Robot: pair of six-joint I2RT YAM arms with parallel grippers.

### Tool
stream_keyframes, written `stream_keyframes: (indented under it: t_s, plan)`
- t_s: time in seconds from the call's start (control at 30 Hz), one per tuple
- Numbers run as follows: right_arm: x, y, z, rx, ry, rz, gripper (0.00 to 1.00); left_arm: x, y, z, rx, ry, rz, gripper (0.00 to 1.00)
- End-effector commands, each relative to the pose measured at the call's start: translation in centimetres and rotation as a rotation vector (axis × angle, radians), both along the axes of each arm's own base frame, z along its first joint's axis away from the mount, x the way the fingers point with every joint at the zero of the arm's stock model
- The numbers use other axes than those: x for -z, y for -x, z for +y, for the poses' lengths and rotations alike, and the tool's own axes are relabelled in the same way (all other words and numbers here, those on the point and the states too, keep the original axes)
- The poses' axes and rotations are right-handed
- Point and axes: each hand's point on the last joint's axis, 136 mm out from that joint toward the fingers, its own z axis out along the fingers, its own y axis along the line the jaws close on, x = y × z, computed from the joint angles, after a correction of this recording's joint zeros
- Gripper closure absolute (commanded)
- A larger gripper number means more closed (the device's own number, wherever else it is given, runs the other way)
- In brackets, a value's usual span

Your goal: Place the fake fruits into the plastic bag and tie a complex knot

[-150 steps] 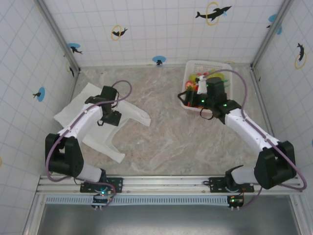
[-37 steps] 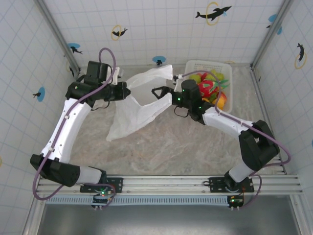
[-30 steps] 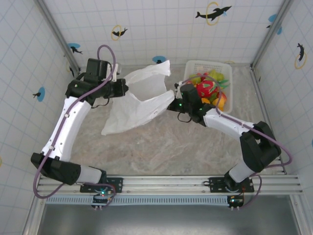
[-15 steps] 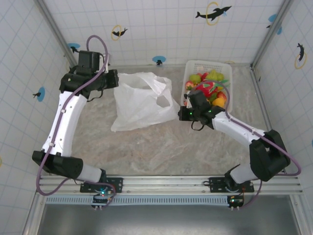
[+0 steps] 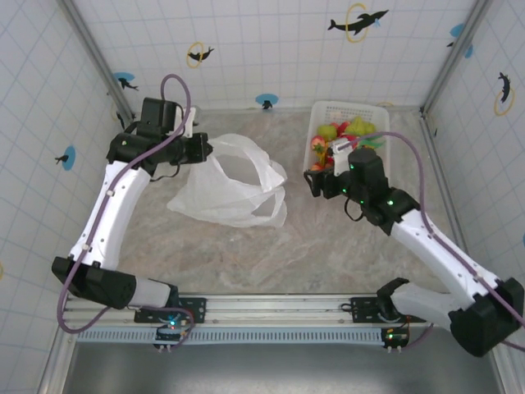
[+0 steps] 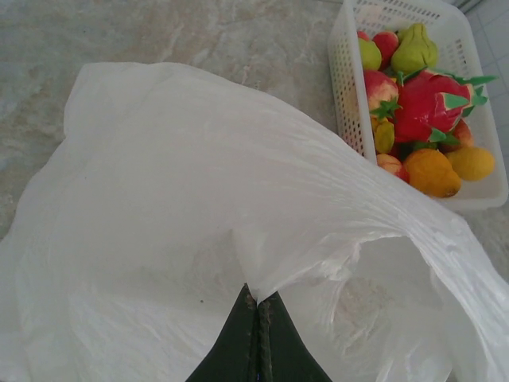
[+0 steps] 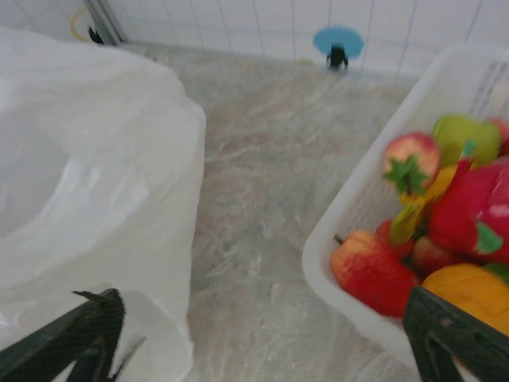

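Plastic bag (image 5: 234, 185) sagged mid-table, left of centre, its rim pinched in the left gripper (image 6: 256, 301)'s shut jaws. Right gripper (image 5: 316, 182) gaped wide and empty beside the basket (image 5: 351, 104) of fake fruits (image 5: 338, 135) in the far right corner. Held on one side only, the bag's mouth could've flopped shut.

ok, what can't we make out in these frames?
- Bottom of the plastic bag: its own crinkled film hides it in the top external and left wrist views, so contents are unknown.
- The fake fruits: the lower layer is buried under the top ones in the basket.
- The right tool's fingers: cut off by the bottom edge of the right wrist view.
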Motion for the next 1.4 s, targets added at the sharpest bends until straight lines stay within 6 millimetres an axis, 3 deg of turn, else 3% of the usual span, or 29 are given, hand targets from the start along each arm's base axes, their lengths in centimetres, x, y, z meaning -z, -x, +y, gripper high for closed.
stream_keyframes:
  t_s: [0.0, 0.1, 0.17, 0.27, 0.47, 0.57, 0.77, 1.17, 1.3, 1.37]
  plan:
    - [-2.3, 2.3, 0.6, -0.12, 0.025, -0.164, 0.0, -0.2, 0.7, -0.5, 0.017, 0.02, 0.006, 1.0]
    - [-3.9, 4.3, 2.8, -0.199, -0.021, -0.197, 0.01, 0.0, 0.7, -0.6, 0.017, 0.023, 0.009, 1.0]
    - [-4.5, 4.4, 4.5, -0.185, -0.027, -0.201, 0.0, 0.0, 0.7, -0.7, 0.018, 0.024, 0.009, 1.0]
    - [-4.0, 4.0, 6.8, -0.125, -0.046, -0.168, 0.0, 0.2, 0.6, -0.8, 0.016, 0.023, 0.011, 1.0]
    - [-2.8, 5.6, 11.5, -0.184, -0.157, -0.092, 0.0, 0.2, 0.4, -0.8, 0.012, 0.018, 0.012, 1.0]
    - [-3.1, 6.2, 12.0, -0.186, -0.21, -0.06, 0.0, 0.4, 0.3, -0.7, 0.011, 0.014, 0.014, 1.0]
    - [-4.7, 6.7, 10.7, -0.163, -0.247, -0.081, 0.0, 0.5, 0.3, -0.7, 0.008, 0.006, 0.015, 1.0]
    - [-1.4, 9.9, 16.5, -0.333, -0.32, 0.084, 0.0, 0.6, 0.2, -0.6, 0.004, 0.0, 0.018, 1.0]
    - [-1.3, 9.2, 17.6, -0.322, -0.318, 0.076, 0.12, 0.7, 0.2, -0.6, 0.005, 0.002, 0.018, 1.0]
    - [-1.3, 8.8, 18.2, -0.322, -0.299, 0.078, 0.24, 0.6, 0.2, -0.6, 0.006, 0.001, 0.016, 1.0]
